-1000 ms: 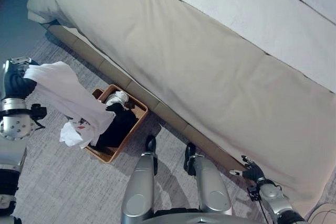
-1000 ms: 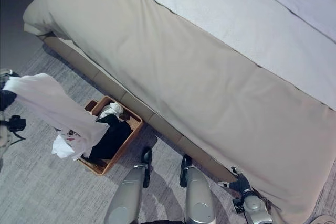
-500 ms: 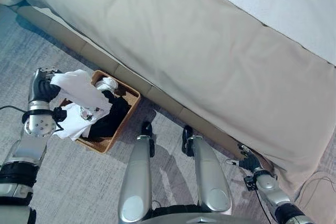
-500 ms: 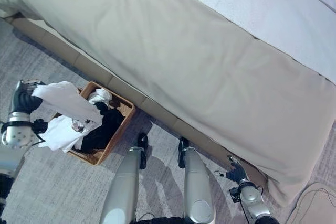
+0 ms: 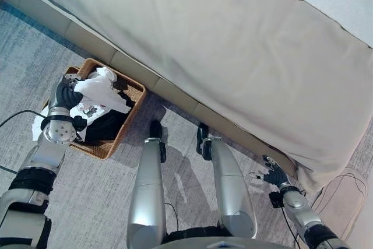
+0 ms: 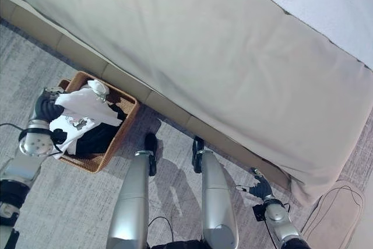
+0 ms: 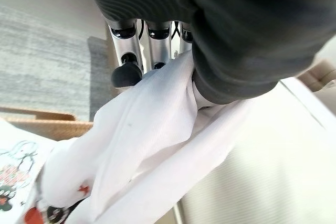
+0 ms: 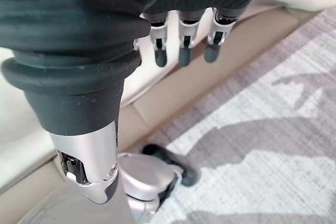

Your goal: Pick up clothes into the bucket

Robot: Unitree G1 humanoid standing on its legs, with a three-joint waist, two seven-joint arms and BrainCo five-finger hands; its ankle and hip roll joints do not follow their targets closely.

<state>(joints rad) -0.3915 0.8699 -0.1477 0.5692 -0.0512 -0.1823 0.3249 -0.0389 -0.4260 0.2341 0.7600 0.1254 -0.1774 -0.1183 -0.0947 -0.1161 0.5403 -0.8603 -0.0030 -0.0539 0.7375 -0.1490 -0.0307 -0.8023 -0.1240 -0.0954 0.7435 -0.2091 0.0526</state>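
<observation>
While left hand [image 5: 65,94] grips white shirt [image 5: 104,90] over basket [image 5: 124,129] at left, dark clothes [image 5: 104,127] lie inside; right hand [image 5: 273,175] lower right, fingers relaxed.

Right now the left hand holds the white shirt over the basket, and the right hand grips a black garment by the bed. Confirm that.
Not quite. The right hand grips nothing: the right wrist view shows its fingers relaxed and empty above the carpet beside the bed. The left hand does hold the white shirt over the basket.
</observation>
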